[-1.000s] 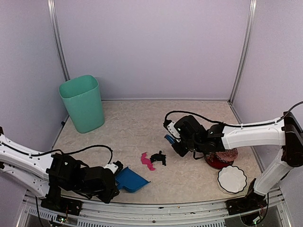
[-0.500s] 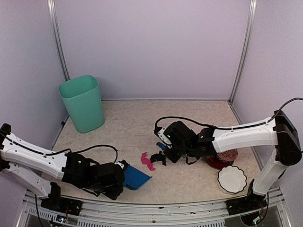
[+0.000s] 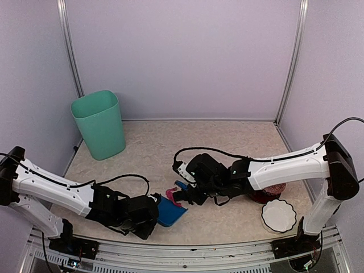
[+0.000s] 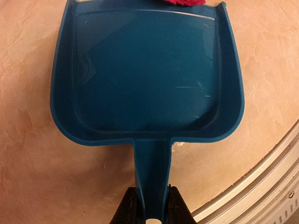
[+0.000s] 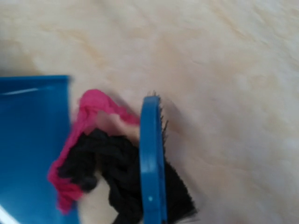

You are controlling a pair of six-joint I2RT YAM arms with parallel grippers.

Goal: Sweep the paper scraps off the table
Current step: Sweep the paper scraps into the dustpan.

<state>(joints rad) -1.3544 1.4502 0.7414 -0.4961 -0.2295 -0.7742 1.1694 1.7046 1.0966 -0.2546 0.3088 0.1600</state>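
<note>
The blue dustpan (image 4: 147,74) lies flat on the table (image 3: 170,148), and my left gripper (image 4: 150,198) is shut on its handle. In the top view the dustpan (image 3: 170,211) sits near the front edge, mouth facing right. A pink paper scrap (image 5: 88,109) and a black paper scrap (image 5: 107,163) lie bunched at the dustpan's lip (image 5: 32,140). The blue brush (image 5: 152,158) presses against them from the right. My right gripper (image 3: 190,192) is shut on the brush; its fingers do not show in the right wrist view. The pink scrap (image 4: 182,2) touches the dustpan's front edge.
A green bin (image 3: 99,124) stands at the back left. A red-patterned bowl (image 3: 272,190) is partly hidden behind the right arm, with a white scalloped dish (image 3: 278,216) in front of it. The metal frame rail (image 4: 261,186) runs close in front of the dustpan.
The right arm swept the brush leftward, pushing the pink and black scraps to the dustpan's mouth. The left arm slid the dustpan rightward to meet them.
</note>
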